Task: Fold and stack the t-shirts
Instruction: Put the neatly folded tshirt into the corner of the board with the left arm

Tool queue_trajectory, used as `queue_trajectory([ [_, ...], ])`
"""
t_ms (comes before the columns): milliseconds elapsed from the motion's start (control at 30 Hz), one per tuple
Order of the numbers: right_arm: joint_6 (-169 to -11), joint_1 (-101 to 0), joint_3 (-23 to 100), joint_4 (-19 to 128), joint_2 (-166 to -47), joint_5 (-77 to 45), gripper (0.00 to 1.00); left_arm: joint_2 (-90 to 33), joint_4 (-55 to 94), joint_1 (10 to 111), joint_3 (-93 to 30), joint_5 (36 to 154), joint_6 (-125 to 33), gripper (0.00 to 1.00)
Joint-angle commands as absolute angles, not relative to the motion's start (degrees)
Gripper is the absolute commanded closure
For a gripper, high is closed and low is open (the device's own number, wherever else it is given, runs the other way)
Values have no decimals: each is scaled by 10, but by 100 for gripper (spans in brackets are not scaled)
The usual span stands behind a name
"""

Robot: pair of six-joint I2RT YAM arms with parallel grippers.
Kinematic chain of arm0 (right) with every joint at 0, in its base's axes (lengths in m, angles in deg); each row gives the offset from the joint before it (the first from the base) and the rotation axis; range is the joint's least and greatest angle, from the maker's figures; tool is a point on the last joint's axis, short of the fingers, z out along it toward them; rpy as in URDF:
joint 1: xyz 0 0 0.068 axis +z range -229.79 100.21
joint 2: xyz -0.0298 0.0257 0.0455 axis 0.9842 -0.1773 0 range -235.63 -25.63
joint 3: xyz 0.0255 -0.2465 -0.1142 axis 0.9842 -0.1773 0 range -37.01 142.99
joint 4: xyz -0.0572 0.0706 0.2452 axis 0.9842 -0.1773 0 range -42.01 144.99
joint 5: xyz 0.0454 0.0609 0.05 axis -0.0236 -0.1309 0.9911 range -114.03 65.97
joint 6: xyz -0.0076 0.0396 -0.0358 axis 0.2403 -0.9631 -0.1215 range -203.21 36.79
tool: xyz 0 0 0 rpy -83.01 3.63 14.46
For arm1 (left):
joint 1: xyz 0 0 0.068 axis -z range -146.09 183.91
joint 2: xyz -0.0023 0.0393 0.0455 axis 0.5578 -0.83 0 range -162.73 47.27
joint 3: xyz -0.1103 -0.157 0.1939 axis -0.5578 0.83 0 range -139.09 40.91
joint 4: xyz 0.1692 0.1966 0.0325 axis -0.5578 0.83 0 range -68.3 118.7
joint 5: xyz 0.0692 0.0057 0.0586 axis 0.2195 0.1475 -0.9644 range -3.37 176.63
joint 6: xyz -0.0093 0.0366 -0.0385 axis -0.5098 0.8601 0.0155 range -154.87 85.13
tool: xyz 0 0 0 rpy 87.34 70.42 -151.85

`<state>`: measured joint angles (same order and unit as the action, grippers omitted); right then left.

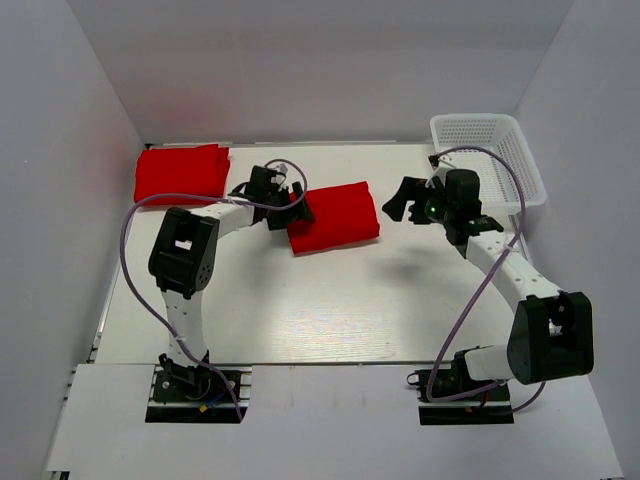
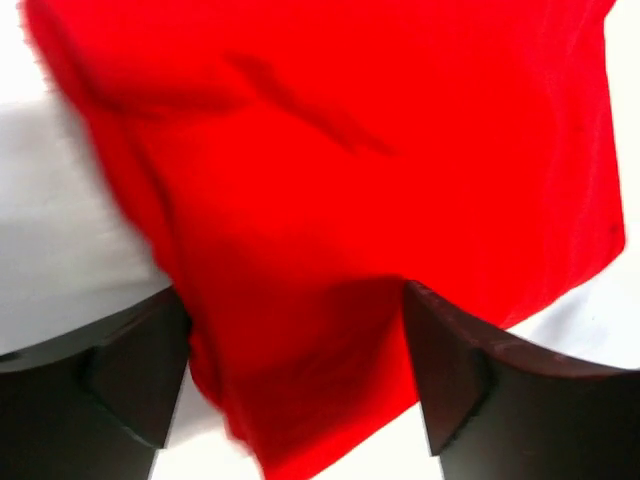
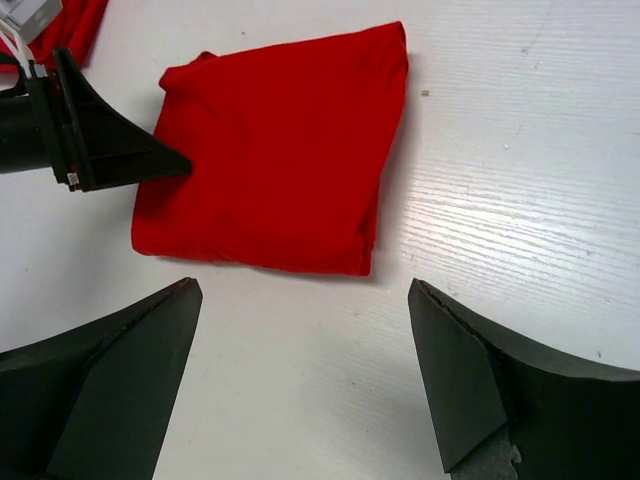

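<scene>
Folded t-shirt mid-table; second t-shirt, perhaps folded, far-left.

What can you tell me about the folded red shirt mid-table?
The middle t-shirt is plain bright red soft cloth, folded into a thick rough rectangle, lying slightly skewed on the white table. Its left edge sits between the fingers of the open left pincer; the right pincer hangs clear of it. Another folded red pile lies apart, far left.
</scene>
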<state>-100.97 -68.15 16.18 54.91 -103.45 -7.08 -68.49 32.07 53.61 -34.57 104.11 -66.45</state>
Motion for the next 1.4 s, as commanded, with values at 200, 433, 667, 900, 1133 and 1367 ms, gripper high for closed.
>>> queue_trajectory([
  [200, -975, -684, 154, 521, -1020, -83, 10, -734, 285, 561, -346, 1080, -568, 34],
  [433, -970, -683, 133, 515, -989, -102, 10, -789, 384, 561, -464, 1061, -480, 100],
  [667, -959, -685, 106, 521, -942, -156, 10, -737, 408, 549, -512, 1046, -389, 100],
  [900, -963, -684, 95, 529, -925, -173, 10, -692, 477, 544, -588, 986, -274, 100],
  [1133, -963, -684, 93, 536, -916, -181, 10, -667, 526, 527, -640, 952, -216, 100],
  [1367, -964, -684, 94, 533, -918, -184, 10, -668, 600, 510, -745, 924, -178, 100],
])
